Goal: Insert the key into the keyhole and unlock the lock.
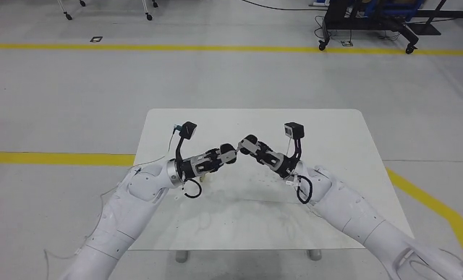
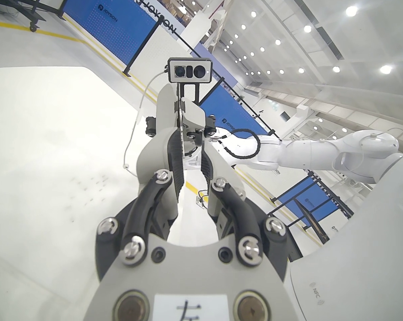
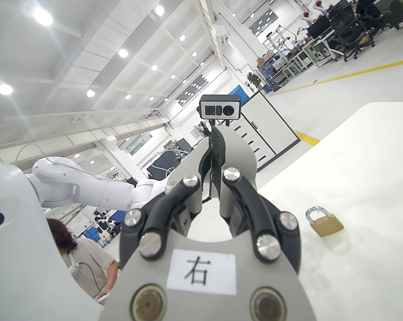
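Right gripper [image 3: 217, 133] pinched tight, left gripper [image 2: 190, 139] fingers parted, both tip to tip above white table [image 1: 329, 135], brass padlock [image 3: 325, 224] lying flat on it.

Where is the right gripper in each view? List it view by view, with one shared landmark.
Top view: the right gripper is over the middle of the table, closely facing the left gripper.
Left wrist view: just beyond the open left gripper, pointing back at it.
Right wrist view: in the foreground, shut.
Shared landmark: the white table.
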Robot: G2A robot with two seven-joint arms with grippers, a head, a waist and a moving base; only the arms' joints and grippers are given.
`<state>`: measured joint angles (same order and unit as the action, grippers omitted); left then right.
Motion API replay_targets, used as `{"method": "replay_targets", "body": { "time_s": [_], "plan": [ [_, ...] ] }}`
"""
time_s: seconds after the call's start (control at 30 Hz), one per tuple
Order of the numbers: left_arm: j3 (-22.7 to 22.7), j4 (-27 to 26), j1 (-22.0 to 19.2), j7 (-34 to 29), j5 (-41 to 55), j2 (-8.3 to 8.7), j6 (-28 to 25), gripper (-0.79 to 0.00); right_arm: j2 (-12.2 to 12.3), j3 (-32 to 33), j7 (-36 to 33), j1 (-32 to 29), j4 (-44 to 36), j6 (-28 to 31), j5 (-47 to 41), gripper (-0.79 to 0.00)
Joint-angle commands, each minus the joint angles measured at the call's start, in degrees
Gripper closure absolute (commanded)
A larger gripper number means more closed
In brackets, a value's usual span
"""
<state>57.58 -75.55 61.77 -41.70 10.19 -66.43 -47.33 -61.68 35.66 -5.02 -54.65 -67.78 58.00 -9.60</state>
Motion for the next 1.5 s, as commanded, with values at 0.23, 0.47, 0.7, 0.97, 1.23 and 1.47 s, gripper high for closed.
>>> {"method": "replay_targets", "body": {
  "time_s": [0.23,0.47,0.7,0.97,1.23,1.47],
  "plan": [
    [-0.18,-0.35,0.33,1.22,-1.3,-0.07,1.46,0.0,-0.7,2.56,-1.63,-1.38,-0.92,0.0,1.14,0.0],
    [0.91,-1.13,0.94,2.36,-1.83,0.15,2.19,0.0,-1.01,4.83,-2.92,-2.7,-1.3,0.0,1.79,0.0],
    [2.3,-2.21,1.8,2.72,-1.84,0.51,2.79,0.0,-1.37,6.33,-4.98,-3.7,-1.3,0.0,2.52,0.0],
    [3.05,-2.86,2.18,1.94,-1.24,0.77,3.4,0.0,-1.85,7.3,-7.69,-4.25,-0.92,0.0,2.14,0.0],
    [2.65,-3.1,2.02,0.98,-1.12,0.76,3.9,-0.212,-2.27,8.7,-9.15,-4.89,-0.91,0.0,1.82,0.0],
    [2.61,-2.93,1.84,0.95,-1.13,0.74,3.91,-0.052,-2.69,9.57,-10.35,-5.37,-0.93,0.0,1.64,0.0]
  ]
}}
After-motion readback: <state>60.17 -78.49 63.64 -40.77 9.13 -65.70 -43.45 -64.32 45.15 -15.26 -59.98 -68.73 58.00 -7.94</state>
